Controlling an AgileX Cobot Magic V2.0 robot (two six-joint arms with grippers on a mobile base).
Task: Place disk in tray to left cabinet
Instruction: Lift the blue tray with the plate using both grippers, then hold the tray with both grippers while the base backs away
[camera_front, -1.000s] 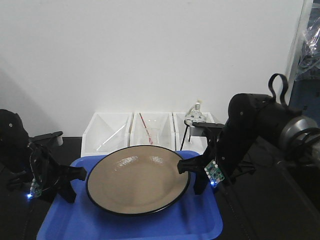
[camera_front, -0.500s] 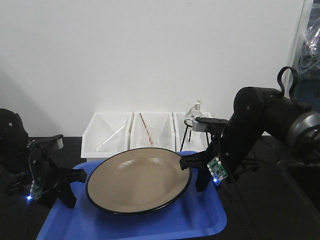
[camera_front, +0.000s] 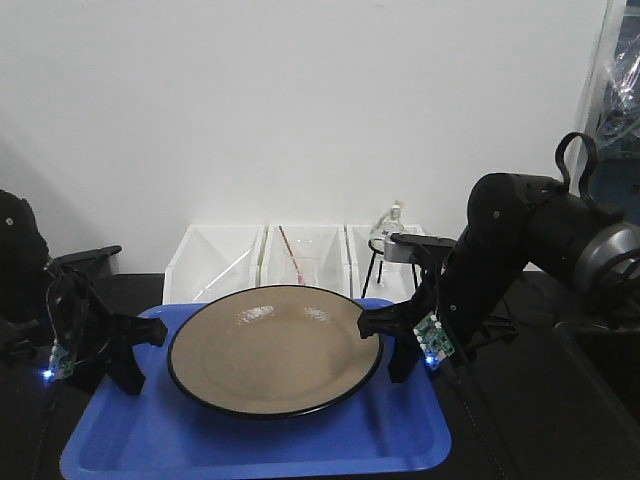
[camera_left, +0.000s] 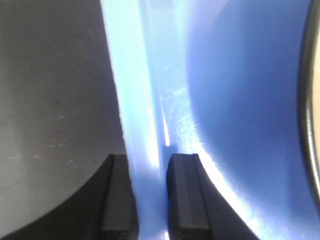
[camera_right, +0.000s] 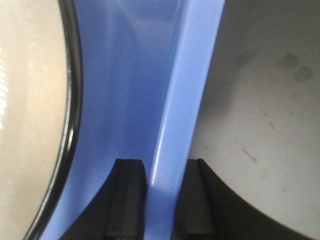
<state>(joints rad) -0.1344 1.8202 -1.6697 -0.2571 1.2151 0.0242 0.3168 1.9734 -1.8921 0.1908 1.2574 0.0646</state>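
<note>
On the tray's floor, about centred, I see the disk lying flat, tan face up. The tray hangs or rests low over the dark tabletop; I cannot tell which. My left gripper is clamped on the tray's left rim, one finger on each side of it. The right gripper pinches the right rim the same way, with the disk's black edge near its inner finger but apart from it. Behind the tray, three white bins line the wall, and a small black stand is by the rightmost one.
</note>
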